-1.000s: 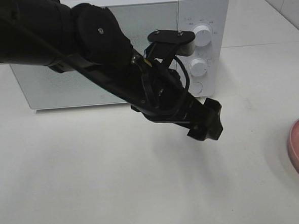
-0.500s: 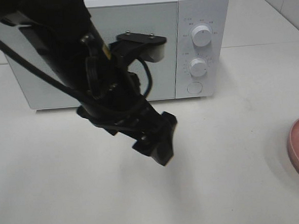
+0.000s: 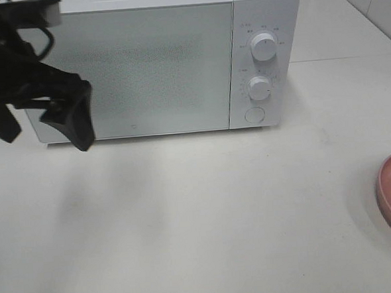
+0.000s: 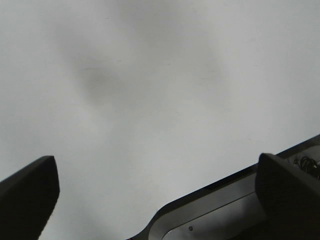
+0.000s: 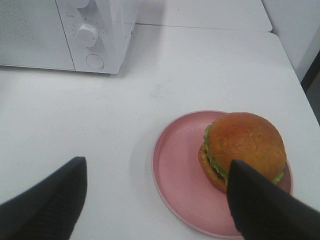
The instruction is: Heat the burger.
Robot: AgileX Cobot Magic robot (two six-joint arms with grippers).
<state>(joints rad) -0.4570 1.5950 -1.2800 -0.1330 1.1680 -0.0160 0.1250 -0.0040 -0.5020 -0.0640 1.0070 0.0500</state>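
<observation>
Burger [image 5: 244, 150] sits on our pink plate [image 5: 177, 170] near the worktop's right edge; both grippers, left [image 3: 44, 122] and right [image 5: 155, 200], gape empty. With the microwave [image 3: 150, 63] shut, grabbing first risks a blocked placement.

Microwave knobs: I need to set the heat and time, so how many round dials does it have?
2, both on the microwave's right control panel: the upper knob and the lower knob directly beneath it. Below them sits a round button, not a dial.

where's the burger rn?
In the right wrist view, the burger sits on the pink plate, off-centre toward one rim, on the table away from the microwave. The exterior high view shows only the plate's edge.
</observation>
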